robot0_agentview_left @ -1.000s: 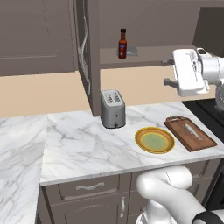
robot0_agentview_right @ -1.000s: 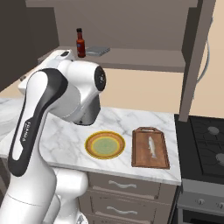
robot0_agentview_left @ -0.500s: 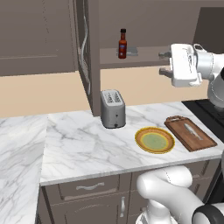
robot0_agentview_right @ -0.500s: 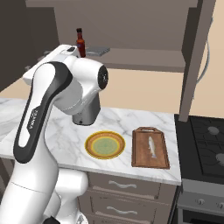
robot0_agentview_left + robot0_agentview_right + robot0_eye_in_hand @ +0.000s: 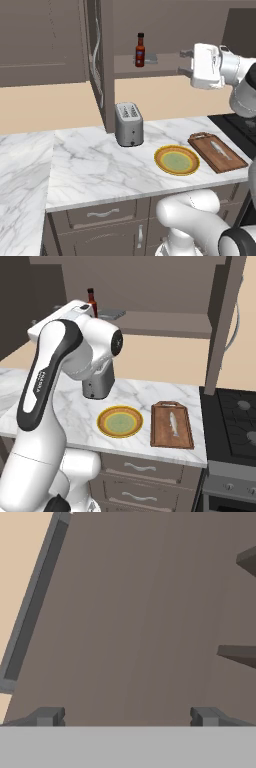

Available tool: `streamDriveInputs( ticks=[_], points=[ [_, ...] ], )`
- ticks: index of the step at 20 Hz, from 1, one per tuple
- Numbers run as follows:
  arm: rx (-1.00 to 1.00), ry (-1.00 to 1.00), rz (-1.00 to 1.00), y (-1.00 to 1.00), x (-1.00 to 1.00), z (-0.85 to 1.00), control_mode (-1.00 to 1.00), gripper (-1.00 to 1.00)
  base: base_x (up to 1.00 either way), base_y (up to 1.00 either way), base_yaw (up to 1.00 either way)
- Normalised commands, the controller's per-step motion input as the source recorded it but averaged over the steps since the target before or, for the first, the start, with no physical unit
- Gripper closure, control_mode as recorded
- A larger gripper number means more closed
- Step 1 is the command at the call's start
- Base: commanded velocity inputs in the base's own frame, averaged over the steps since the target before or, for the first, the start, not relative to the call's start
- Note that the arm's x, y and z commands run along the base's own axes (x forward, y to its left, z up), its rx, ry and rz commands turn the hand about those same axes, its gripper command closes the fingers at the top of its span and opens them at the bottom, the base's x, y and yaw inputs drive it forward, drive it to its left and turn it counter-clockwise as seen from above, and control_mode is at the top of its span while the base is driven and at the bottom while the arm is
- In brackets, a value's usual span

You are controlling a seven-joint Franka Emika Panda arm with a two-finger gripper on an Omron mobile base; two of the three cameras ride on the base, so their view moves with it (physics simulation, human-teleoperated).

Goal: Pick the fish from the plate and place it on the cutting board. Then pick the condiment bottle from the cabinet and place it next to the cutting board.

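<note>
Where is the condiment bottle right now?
The condiment bottle stands upright on the cabinet shelf, beside the open door, above the toaster in the left base view.

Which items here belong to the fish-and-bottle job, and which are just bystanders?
Job items:
- fish, already on the cutting board
- plate, now bare
- condiment bottle, on the cabinet shelf
- end effector, open, level with the shelf

Bystanders:
- toaster
- stove
- drawers
</note>
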Motion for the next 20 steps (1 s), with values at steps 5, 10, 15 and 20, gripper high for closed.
streamDriveInputs(
  ticks=[5,10,15,20],
  points=[
    [0.06,0.00,-0.03,0.00,0.23,0.02,-1.00,-1.00,0.00,0.00,0.00],
    [0.04,0.00,-0.03,0.00,0.31,0.00,-1.00,-1.00,0.00,0.00,0.00],
    [0.01,0.01,-0.01,0.00,0.28,0.00,-1.00,-1.00,0.00,0.00,0.00],
    [0.00,0.03,0.00,-0.01,0.17,0.00,-1.00,-1.00,0.00,0.00,0.00]
  ],
)
